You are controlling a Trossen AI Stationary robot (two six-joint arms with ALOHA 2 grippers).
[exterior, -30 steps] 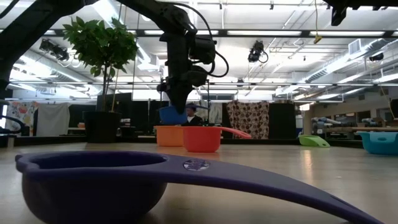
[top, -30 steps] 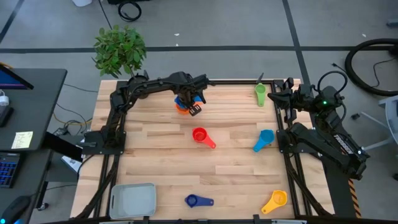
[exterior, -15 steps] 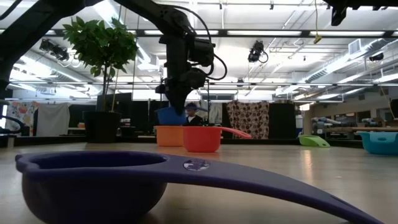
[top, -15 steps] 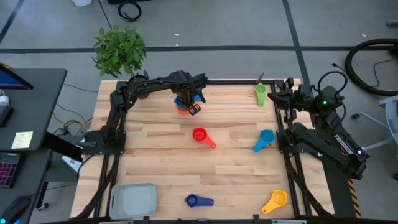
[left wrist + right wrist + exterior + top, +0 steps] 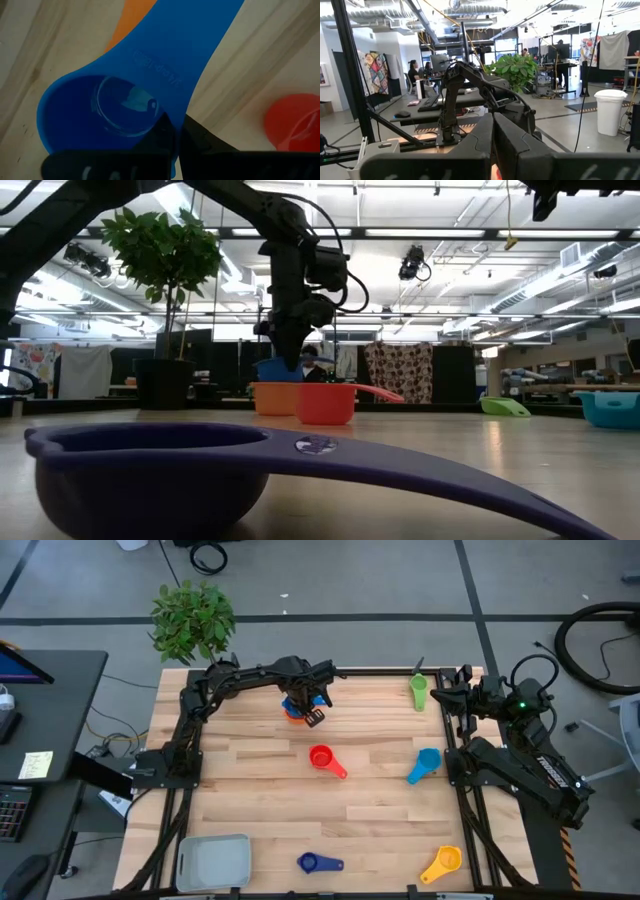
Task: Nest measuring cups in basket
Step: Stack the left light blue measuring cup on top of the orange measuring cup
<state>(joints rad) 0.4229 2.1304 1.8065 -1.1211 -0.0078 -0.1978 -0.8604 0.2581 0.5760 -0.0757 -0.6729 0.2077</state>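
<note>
The left gripper (image 5: 303,703) hangs near the far edge of the table (image 5: 260,800), just left of that edge's middle, its fingers clenched on the flat handle of a blue measuring cup (image 5: 100,110); the left wrist view shows the cup's bowl directly over the orange cup (image 5: 291,713), whose rim peeps out beyond it; whether the two already touch cannot be told, though in the low view the blue cup (image 5: 277,368) sits right at the orange rim (image 5: 272,396).

The right gripper (image 5: 452,690) waits by the far right corner with its fingers closed on nothing.

The other cups lie well apart: green (image 5: 418,690) at the far edge toward the right corner, red (image 5: 322,758) near the middle, light blue (image 5: 425,762) toward the right edge, dark blue (image 5: 312,863) at the near edge, yellow (image 5: 442,862) near the near right corner; the basket (image 5: 214,862) sits empty at the near left corner, far from the stack being started.

These scoops look light, stiff and smooth; a pinch on the short flat handle seems the sound hold, since the round bowl would likely slip between narrow fingers; being so light, a cup may tip or skid when nudged, and a nested pair could probably stick or lift together, so the release should be gentle and square over the lower bowl.
</note>
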